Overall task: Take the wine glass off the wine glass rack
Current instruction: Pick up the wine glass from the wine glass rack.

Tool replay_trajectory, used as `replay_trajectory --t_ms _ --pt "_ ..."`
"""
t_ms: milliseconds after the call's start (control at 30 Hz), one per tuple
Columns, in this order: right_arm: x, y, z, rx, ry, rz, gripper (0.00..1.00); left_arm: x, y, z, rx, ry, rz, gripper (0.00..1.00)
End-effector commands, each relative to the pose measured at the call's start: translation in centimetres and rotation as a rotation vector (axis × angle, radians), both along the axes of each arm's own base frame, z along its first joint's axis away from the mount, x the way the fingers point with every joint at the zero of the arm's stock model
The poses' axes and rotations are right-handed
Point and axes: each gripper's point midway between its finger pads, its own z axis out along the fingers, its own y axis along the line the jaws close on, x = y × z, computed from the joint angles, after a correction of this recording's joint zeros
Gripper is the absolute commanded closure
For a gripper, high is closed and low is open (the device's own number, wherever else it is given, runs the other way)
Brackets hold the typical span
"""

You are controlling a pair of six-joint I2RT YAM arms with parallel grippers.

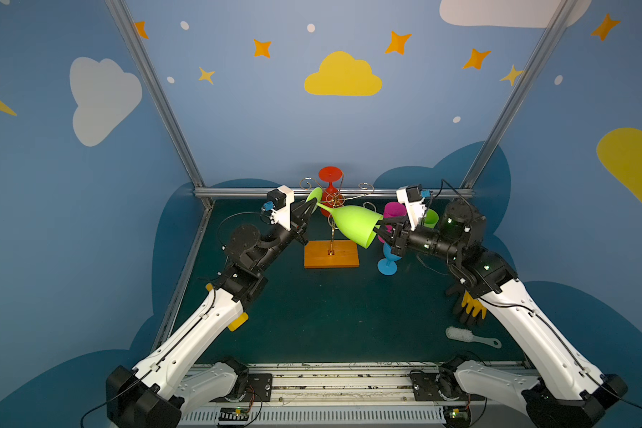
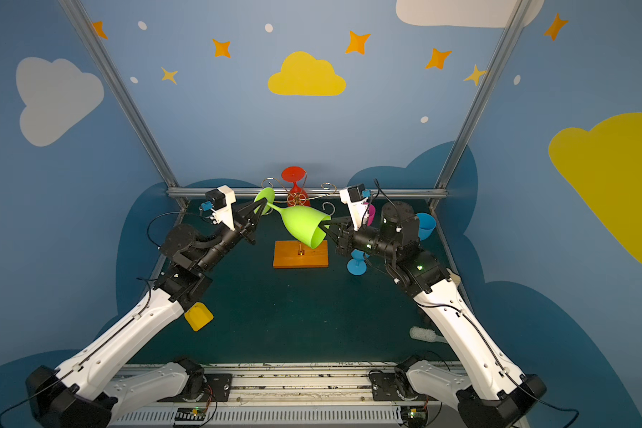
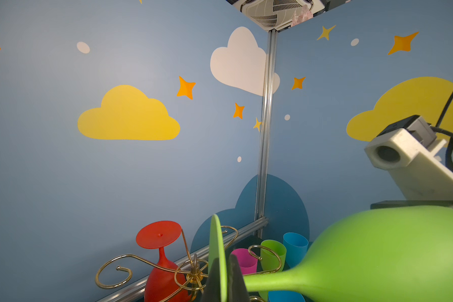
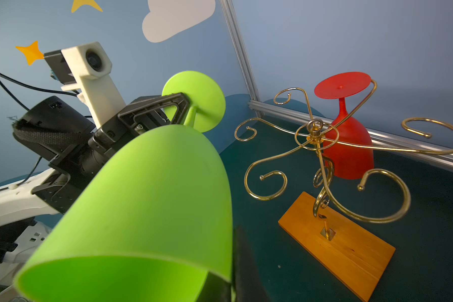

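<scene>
A: Item: lime-green plastic wine glass [image 1: 353,222]. Location?
B: In the air beside the gold wire wine glass rack [image 1: 331,259] on its orange-brown wooden base, clear of the scroll arms.
A: Axis?
B: Nearly level. Foot toward the left arm, mouth toward the right, dipping slightly.
A: Holders?
B: Left gripper [image 1: 312,207] clamped on the foot disc; right gripper [image 1: 379,228] pinching the bowl rim.

Your green wine glass [image 1: 353,222], sideways in mid-air beside the gold wire rack [image 1: 345,255], rack upright on wooden base, red glass [image 1: 330,174] hanging inverted
</scene>
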Motion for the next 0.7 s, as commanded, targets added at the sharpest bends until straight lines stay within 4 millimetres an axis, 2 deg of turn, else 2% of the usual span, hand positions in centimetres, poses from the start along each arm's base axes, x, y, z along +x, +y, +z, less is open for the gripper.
replay_trajectory --t_ms 0,67,100,133,200,367,500,667 --pt "-0.2 -0.4 2.4 0.036 -0.052 -0.019 1.00 -0.3 0.4 0.7 -0.032 -0.021 -0.003 0.85" --pt "-0.2 -0.8 2.6 0.038 -0.061 -0.040 1.00 -0.3 0.7 0.6 -0.035 -0.021 0.006 0.71" --pt "-0.2 -1.1 2.9 0.040 -0.069 -0.053 1.00 -0.3 0.9 0.7 -0.039 -0.020 0.016 0.55" --pt "-0.2 -1.3 3.0 0.036 -0.078 -0.061 1.00 -0.3 1.1 0.7 -0.043 -0.021 0.027 0.46" --pt "-0.4 -2.1 3.4 0.027 -0.098 -0.089 1.00 -0.3 1.8 0.6 -0.046 -0.023 0.058 0.37" --pt "-1.6 -4.1 4.2 -0.032 -0.156 -0.142 1.00 0.2 5.0 0.1 -0.061 -0.010 0.197 0.21" --pt "-3.1 -4.9 4.2 -0.088 -0.183 -0.129 1.00 0.7 8.0 -0.8 -0.099 0.023 0.276 0.16" --pt "-4.7 -4.9 2.0 -0.199 -0.162 -0.074 1.00 1.3 12.4 -2.2 -0.190 0.091 0.390 0.12"
